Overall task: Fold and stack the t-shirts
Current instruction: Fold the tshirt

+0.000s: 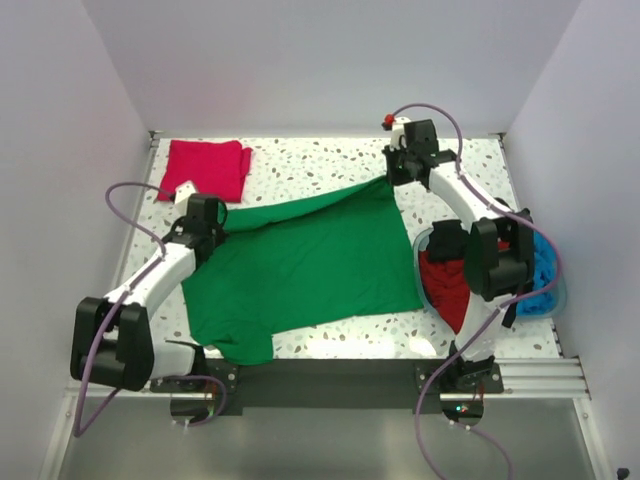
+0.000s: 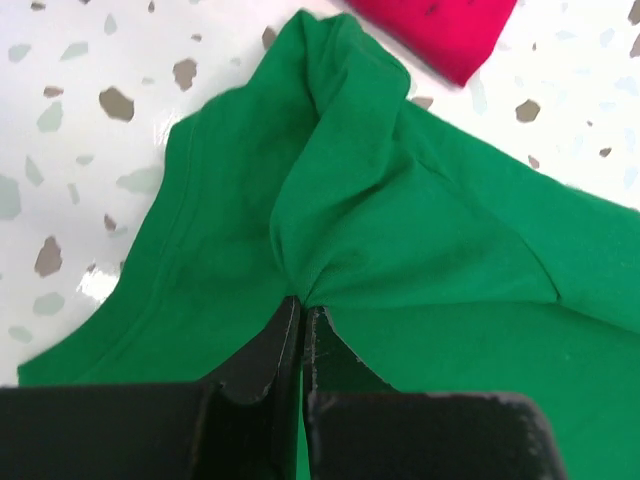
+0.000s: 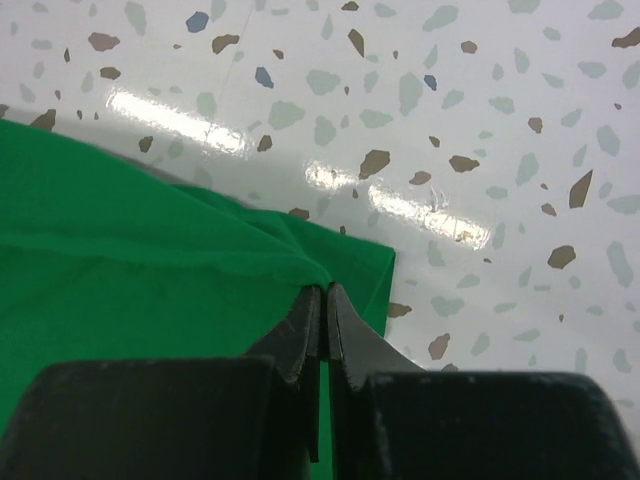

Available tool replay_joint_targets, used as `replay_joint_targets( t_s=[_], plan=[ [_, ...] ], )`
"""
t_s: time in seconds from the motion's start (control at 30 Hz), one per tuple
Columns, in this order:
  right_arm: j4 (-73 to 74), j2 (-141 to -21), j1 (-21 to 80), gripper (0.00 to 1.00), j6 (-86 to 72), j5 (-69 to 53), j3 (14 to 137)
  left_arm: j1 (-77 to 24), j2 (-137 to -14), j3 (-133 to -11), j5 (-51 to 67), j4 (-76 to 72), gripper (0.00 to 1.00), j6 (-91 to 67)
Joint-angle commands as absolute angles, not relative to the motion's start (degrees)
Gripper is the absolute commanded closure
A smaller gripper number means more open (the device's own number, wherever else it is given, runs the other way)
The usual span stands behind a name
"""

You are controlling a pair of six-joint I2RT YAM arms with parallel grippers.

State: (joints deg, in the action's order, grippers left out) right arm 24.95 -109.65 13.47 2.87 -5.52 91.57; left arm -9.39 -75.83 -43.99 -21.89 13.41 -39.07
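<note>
Nothing legible shows in any of the three views: no writing, label, brand, number or sign can be read on the green t-shirt [image 1: 310, 262] or on the speckled tabletop [image 1: 320, 165].

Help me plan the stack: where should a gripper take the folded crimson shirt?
Probably its right edge, approached from the right: the crimson shirt lies flat in the far-left corner, walls behind and left, the green shirt crowding its near edge.
</note>
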Motion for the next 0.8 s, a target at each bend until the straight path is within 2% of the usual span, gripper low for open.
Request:
replay_joint_targets(
  t_s=[0.0,0.3,0.67,0.77],
  plan=[
    [24.7,-105.3,13.54,1.0,4.75,-6.5,89.83,-8.88,-71.64,-43.07,-20.05,20.02,1.0,-43.93],
    [25.93,-103.8,13.62,1.0,3.43,-5.72,88.95,-8.96,-64.87,-44.64,-19.33,33.12,1.0,-50.0],
    [24.52,-101.34,13.62,1.0,2.2,-6.68,82.89,-8.96,-59.86,-38.42,-12.66,33.84,1.0,-50.01],
    [24.26,-99.76,13.8,0.99,1.59,-6.59,79.38,-8.96,-58.1,-35.51,-11.34,33.93,0.93,-49.75]
  ],
)
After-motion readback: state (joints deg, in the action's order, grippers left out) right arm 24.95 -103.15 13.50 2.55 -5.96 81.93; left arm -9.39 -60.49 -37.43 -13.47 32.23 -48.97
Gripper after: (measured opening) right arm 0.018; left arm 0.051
